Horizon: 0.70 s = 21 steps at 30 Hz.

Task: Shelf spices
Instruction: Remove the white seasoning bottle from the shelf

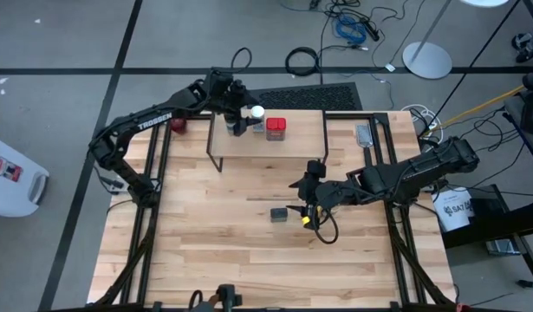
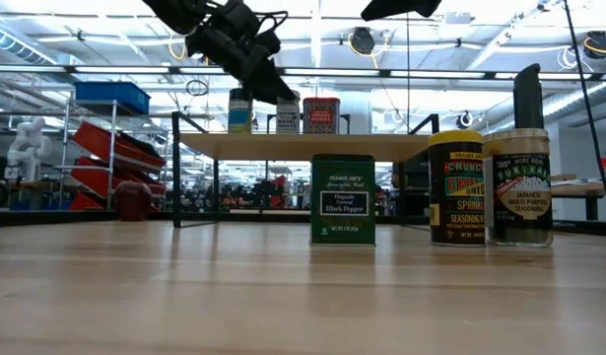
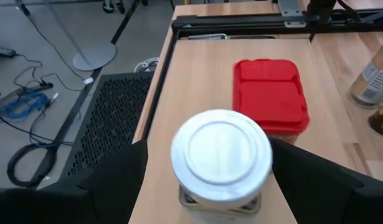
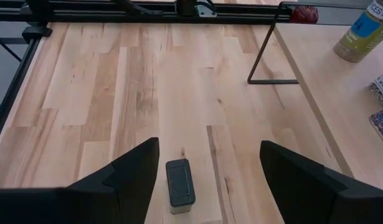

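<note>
Three spices are up on the shelf [image 1: 292,149] so far, three still on the table, so I'd call it halfway. Left gripper [image 3: 219,180] sits spread wide around the white-capped jar [image 3: 221,155], upright beside the red tin [image 3: 269,96]. Right gripper [image 4: 207,171] hangs open over the pepper tin [image 4: 179,183]. That tin stands upright, its top's long side running along the fingers' reach, label facing the low camera.
</note>
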Motion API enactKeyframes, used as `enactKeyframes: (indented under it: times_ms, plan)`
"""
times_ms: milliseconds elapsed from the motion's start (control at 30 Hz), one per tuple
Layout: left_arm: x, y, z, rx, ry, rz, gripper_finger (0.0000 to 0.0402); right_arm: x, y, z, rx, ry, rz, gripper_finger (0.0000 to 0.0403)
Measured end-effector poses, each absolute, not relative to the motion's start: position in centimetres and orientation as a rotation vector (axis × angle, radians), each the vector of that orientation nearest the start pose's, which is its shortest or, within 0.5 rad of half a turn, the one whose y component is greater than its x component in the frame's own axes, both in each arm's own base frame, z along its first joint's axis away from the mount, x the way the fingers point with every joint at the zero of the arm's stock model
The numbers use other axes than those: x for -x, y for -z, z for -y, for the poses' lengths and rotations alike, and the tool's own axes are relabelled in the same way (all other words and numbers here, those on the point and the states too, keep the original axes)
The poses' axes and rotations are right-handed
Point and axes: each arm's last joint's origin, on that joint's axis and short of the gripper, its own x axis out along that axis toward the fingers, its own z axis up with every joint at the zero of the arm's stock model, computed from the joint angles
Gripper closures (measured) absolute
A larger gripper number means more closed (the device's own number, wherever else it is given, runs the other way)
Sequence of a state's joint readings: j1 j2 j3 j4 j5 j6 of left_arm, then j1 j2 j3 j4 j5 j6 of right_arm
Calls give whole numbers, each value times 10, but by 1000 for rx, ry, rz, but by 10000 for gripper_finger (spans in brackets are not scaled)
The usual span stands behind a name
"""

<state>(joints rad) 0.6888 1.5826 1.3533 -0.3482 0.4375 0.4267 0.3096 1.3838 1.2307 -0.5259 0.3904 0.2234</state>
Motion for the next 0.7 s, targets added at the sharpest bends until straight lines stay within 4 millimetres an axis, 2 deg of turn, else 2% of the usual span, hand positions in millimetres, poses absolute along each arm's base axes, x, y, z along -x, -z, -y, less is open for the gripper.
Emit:
enactKeyframes:
  times_ms: [233,700]
  plan:
    - [-282,-321,-216,-128,-138,-513,70,-285,-325,-80,18,148,-625,135]
    - [-283,-316,-217,-131,-127,-535,182,-285,-325,-80,18,148,-626,135]
